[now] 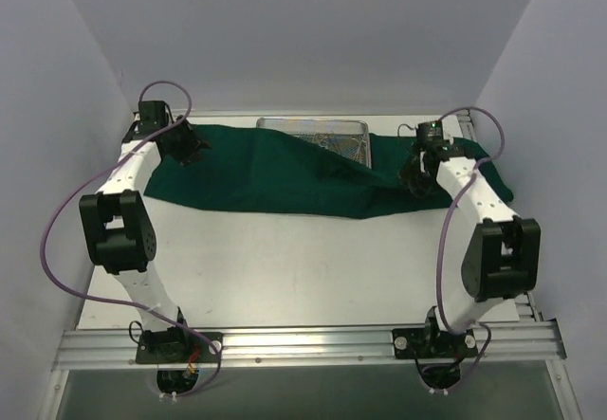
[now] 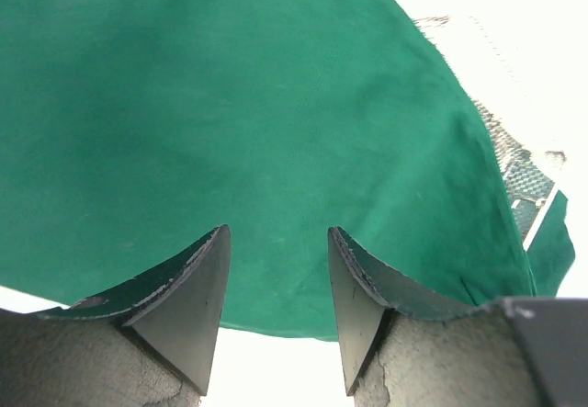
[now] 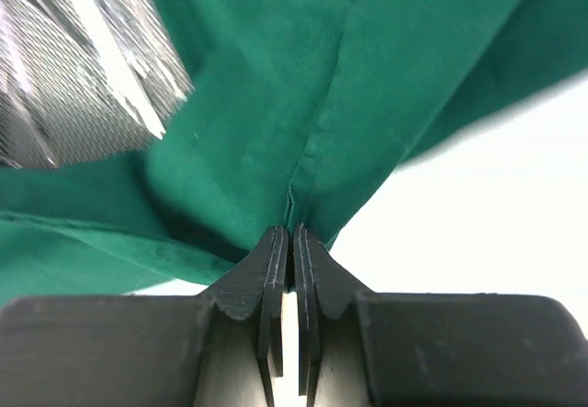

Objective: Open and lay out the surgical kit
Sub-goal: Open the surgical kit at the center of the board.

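The right tool (image 3: 290, 234) pinches a fold of the green cloth wrap (image 1: 285, 178), seemingly to draw it off the wire-mesh tray (image 1: 327, 137), half uncovered at the far side of the surface (image 1: 285, 268). The left tool (image 2: 277, 230) hangs spread and empty over the wrap's left end.

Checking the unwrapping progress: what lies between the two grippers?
The green cloth spans the stretch from left gripper to right gripper, seen in the top view; the mesh tray shows just behind it.

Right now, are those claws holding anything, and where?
The right gripper pinches a fold of the dark green cloth wrap; the left gripper is open, holding nothing.
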Available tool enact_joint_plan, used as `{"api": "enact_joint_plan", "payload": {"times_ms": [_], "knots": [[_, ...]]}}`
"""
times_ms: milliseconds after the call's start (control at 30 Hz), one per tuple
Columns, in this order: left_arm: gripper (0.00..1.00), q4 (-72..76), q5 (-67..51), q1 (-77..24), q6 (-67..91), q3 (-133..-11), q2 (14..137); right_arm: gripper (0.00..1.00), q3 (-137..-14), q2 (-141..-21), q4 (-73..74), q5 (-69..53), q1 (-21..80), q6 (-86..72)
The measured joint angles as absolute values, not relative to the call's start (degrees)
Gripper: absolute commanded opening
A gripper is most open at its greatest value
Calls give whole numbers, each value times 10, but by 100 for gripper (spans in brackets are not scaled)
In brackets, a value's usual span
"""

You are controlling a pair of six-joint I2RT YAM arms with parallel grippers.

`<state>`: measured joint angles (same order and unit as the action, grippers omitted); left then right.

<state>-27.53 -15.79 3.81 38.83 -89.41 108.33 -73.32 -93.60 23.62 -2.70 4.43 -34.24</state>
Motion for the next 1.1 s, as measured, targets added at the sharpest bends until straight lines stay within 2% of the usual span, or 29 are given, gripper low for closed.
{"api": "enact_joint_plan", "payload": {"times_ms": [200, 533, 600, 633, 667, 733, 767, 800, 867, 933, 1100], "knots": [[57, -288, -141, 43, 383, -871, 1077, 0, -592, -810, 281, -27, 45, -350], [62, -313, -108, 46, 373, -870, 1077, 2, -414, -719, 369, -52, 45, -395], [64, -315, -104, 48, 371, -870, 1077, 13, -393, -704, 390, -59, 45, -402], [65, -317, -102, 49, 370, -872, 1079, 21, -389, -699, 401, -62, 45, -404], [66, -321, -102, 50, 370, -876, 1081, 34, -387, -697, 413, -66, 45, -406], [68, -329, -98, 50, 368, -891, 1090, 45, -387, -696, 430, -71, 46, -402], [69, -333, -96, 50, 368, -900, 1095, 58, -390, -696, 437, -71, 46, -397], [71, -334, -95, 50, 366, -908, 1099, 62, -398, -697, 446, -71, 46, -392], [71, -343, -92, 50, 361, -927, 1105, 70, -441, -706, 464, -66, 46, -374], [71, -354, -88, 50, 353, -956, 1114, 72, -515, -734, 467, -53, 46, -357], [70, -369, -81, 50, 329, -1018, 1140, 70, -696, -867, 440, -12, 37, -324]]}}
